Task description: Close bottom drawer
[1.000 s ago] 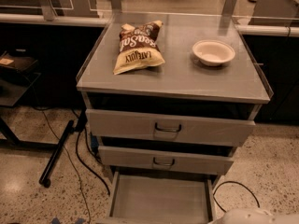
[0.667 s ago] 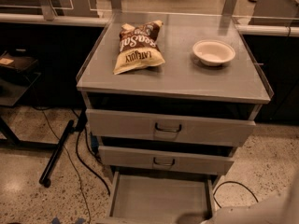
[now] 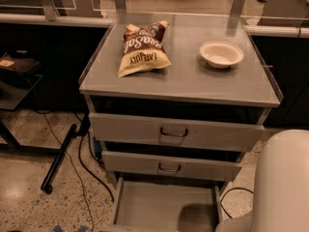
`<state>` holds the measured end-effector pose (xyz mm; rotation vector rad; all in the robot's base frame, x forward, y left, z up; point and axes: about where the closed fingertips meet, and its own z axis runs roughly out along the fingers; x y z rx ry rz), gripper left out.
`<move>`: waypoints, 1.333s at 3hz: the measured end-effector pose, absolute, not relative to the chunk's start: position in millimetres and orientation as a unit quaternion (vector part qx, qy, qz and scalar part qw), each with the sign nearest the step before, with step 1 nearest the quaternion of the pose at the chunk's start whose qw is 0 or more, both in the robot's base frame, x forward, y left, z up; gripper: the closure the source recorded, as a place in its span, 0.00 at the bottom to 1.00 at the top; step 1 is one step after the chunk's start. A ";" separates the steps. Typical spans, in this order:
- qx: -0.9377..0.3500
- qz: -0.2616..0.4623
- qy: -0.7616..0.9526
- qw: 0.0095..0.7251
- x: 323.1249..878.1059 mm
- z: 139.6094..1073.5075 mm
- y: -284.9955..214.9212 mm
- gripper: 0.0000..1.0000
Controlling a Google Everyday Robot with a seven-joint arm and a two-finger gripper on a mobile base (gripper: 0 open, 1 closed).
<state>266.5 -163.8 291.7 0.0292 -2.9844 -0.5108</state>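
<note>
The bottom drawer (image 3: pixel 164 206) of the grey cabinet (image 3: pixel 193 83) is pulled out toward me. Its shallow grey tray is empty, and its front panel and handle are cut off by the lower edge of the view. The middle drawer (image 3: pixel 171 166) and top drawer (image 3: pixel 175 132) above it are pulled out much less, each with a dark loop handle. A white rounded part of my arm (image 3: pixel 282 182) fills the bottom right corner, beside the open tray's right side. My gripper is out of view.
A brown and yellow chip bag (image 3: pixel 142 47) and a white bowl (image 3: pixel 221 53) sit on the cabinet top. Black cables and a black stand leg (image 3: pixel 60 156) lie on the speckled floor at the left. A dark counter runs behind.
My white arm has risen into the bottom right corner and now covers much more of it. The drawers, bag and bowl have not moved.
</note>
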 end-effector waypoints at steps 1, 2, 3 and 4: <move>-0.006 -0.186 -0.980 0.065 263.2 285.0 -171.8 1.00; -0.084 -0.191 -0.975 0.070 271.9 260.9 -216.4 1.00; -0.139 -0.175 -0.972 0.078 277.1 232.1 -252.1 1.00; -0.144 -0.172 -0.972 0.076 281.4 227.8 -256.8 1.00</move>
